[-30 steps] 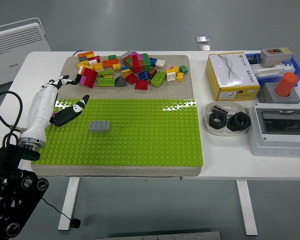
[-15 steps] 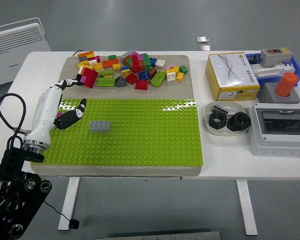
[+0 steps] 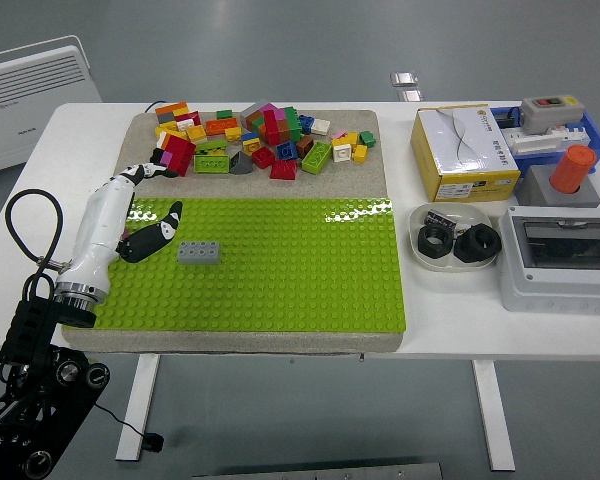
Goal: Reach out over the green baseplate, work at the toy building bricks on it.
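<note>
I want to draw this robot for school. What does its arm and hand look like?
Only the left arm shows. Its forearm is a smooth white shell, rounded like a tube, ending in a silver ring at the lower end. Below that come chunky black joints with round bolts. A black cable loops out beside it. The left hand has slim fingers, mostly black with white patches.
</note>
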`<move>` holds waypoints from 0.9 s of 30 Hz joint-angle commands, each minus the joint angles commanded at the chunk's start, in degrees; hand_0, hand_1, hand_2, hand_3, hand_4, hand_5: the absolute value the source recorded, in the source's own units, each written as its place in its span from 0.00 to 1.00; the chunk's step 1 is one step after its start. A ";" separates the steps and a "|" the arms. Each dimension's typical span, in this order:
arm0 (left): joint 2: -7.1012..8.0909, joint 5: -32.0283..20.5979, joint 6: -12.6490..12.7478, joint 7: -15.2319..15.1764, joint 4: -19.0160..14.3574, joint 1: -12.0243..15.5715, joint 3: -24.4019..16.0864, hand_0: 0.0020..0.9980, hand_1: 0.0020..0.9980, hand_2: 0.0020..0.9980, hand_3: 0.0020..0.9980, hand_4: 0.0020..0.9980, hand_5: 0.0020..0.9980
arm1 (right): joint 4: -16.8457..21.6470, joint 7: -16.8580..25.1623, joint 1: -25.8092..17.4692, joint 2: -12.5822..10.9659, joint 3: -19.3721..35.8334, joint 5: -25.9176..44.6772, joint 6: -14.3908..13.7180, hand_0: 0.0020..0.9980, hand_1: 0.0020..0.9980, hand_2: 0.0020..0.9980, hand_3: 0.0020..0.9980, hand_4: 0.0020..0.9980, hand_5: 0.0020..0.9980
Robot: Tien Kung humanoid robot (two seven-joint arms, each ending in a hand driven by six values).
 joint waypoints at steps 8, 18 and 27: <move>1.43 1.15 -3.56 -1.60 0.95 -0.44 -0.87 0.86 0.83 0.81 0.69 0.81 0.41 | 0.00 0.25 -0.09 -0.13 3.98 -4.56 0.17 0.57 0.58 0.73 0.82 0.92 1.00; 11.16 4.30 -4.28 -5.36 4.73 -4.60 -0.08 0.88 0.85 0.82 0.63 0.66 0.03 | 0.00 0.68 0.28 -0.36 6.54 -7.68 0.28 0.57 0.58 0.73 0.82 0.91 1.00; 8.41 4.53 -2.72 -6.85 6.62 -6.08 -4.65 0.95 0.92 0.88 0.59 0.70 0.00 | 0.00 0.81 0.42 -0.34 7.10 -8.66 0.40 0.59 0.59 0.72 0.81 0.90 1.00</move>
